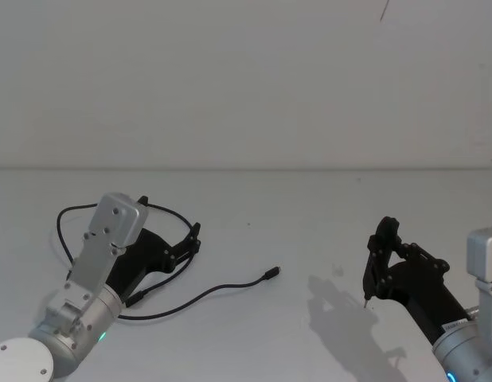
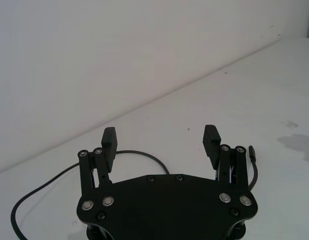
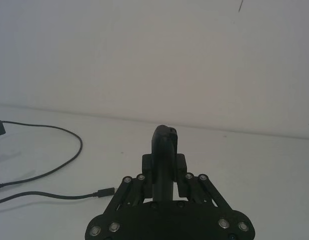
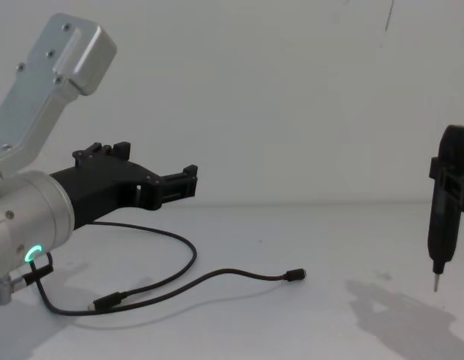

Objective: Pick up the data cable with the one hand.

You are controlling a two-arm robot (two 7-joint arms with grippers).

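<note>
Where the white tabletop carries the work, items as follows.

1. Cable: thin, black, lying loose on the robot's left half of the tabletop. It runs in an open loop at far left, passes under the left arm, then trails toward the middle. One plug is at the middle end, lying flat and clear of everything. The other plug is near the left arm's wrist. The chest view shows the whole cord flat on the surface.

2. Left end effector: fingers spread wide with nothing between them. It is tilted forward and hangs above the cable's loop, apart from it in the chest view. In the left wrist view the cord curves just behind one fingertip.

3. Right end effector: on the right, well apart from the cable. Its fingers are pressed onto a black tool held upright. The tool's thin tip points down and sits above the tabletop.
</note>
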